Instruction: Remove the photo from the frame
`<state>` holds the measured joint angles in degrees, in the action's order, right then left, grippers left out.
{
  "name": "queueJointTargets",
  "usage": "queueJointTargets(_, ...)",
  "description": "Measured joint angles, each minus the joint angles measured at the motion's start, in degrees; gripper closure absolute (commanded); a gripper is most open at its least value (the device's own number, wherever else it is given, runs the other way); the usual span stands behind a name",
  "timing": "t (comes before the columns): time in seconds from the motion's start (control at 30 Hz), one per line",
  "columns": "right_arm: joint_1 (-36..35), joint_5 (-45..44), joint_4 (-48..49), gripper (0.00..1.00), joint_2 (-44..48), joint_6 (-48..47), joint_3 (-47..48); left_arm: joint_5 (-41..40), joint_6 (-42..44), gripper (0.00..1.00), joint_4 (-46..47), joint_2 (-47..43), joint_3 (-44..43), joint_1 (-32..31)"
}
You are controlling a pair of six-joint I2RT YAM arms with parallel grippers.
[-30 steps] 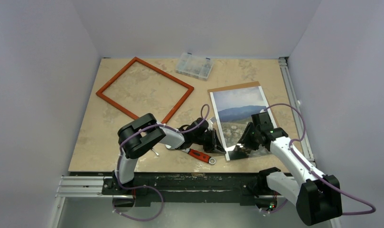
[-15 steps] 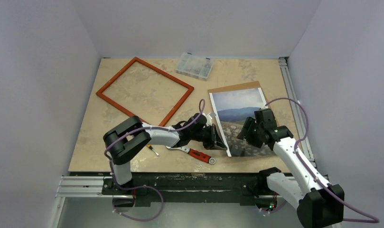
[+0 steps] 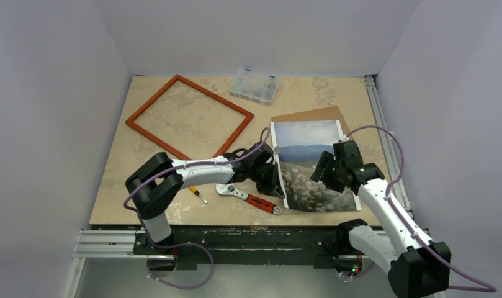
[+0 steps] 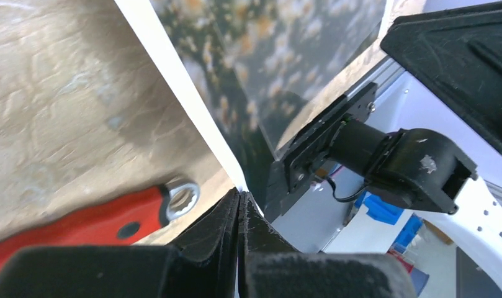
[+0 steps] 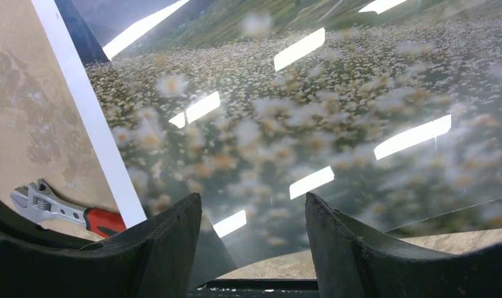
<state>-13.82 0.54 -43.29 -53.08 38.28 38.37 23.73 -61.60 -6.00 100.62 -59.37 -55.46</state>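
Two grippers attend the glossy, white-bordered rectangular landscape photo [image 3: 310, 167], lying partly over a plain brown backing board [image 3: 310, 115], well apart from the thin red-orange wooden frame [image 3: 215, 95]: left gripper [image 4: 239, 202] clamped on its border, right gripper [image 5: 253, 208] jaws apart above.

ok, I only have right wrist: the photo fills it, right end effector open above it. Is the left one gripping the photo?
Observer: Yes. The left wrist view shows the left end effector shut on the white-bordered edge of the photo.
Operator: Frame out of the way?
Observer: The frame lies empty, well left of the photo and apart from it.
Operator: And the backing?
Observer: The backing board lies flat under the photo's far end, with a brown strip showing past it.
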Motion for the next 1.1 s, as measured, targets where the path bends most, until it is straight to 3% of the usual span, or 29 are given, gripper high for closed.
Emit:
queueJointTargets(0.17,0.0,0.0,0.1,0.39,-1.9,-0.4,0.1,0.6,2.4,1.00,-6.8,-1.4,-0.7,1.7)
queueJointTargets(0.37,-0.2,0.5,1.0,0.38,-3.4,-0.6,0.1,4.8,2.2,1.00,-6.9,-0.2,-0.5,4.4)
queueJointTargets(0.53,-0.5,0.7,2.3,0.38,-4.7,-0.8,0.1,6.5,1.3,0.74,-4.7,1.7,0.5,5.0)
queueJointTargets(0.63,-0.6,1.1,3.6,0.38,-5.5,-0.8,-0.4,7.1,0.7,0.64,-1.7,1.9,1.9,5.5)
queueJointTargets(0.97,-0.7,1.9,7.6,0.38,-9.2,-0.8,-2.5,6.5,-0.4,0.53,3.8,3.1,2.6,6.3)
queueJointTargets(1.1,-0.7,1.9,8.9,0.39,-10.0,-0.8,-3.3,4.4,-0.6,0.44,3.4,3.1,4.3,6.4)
